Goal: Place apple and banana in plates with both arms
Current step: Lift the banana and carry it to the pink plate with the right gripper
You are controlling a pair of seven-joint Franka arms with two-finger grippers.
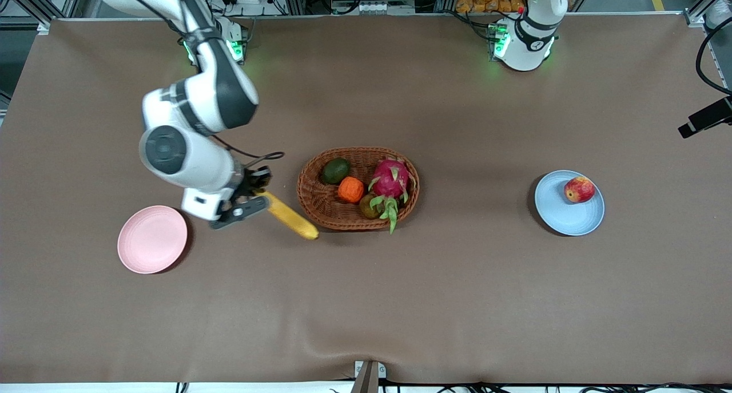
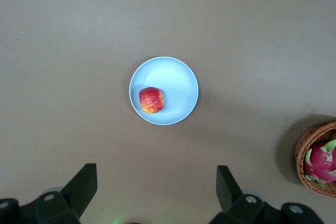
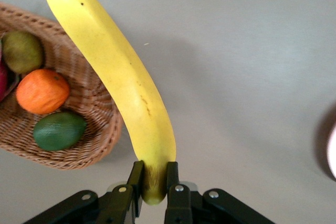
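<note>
You see the apple [image 1: 579, 189], red with yellow patches, resting on the light blue plate [image 1: 563, 217] toward its rim. The yellow banana [image 1: 291, 217] hangs tilted above the tabletop beside the wicker basket [image 1: 326, 207], pinched at one end. The pale pink plate [image 1: 152, 239] lies flat.

Right arm: I see it come from its base at the top and bend down to about 7 o'clock.
Right gripper [image 1: 255, 197]: it is up in the air over the table. Its two fingers [image 3: 135, 188] are squeezed tight on the end of the banana [image 1: 290, 217], which sticks out toward 4 o'clock.
Left arm: I see its base and first joints, and its gripper at the right edge. It waits, held up high.
Left gripper [image 2: 156, 191]: it looks straight down from high up, and its fingers [image 2: 84, 182] are spread wide with nothing between them.
</note>
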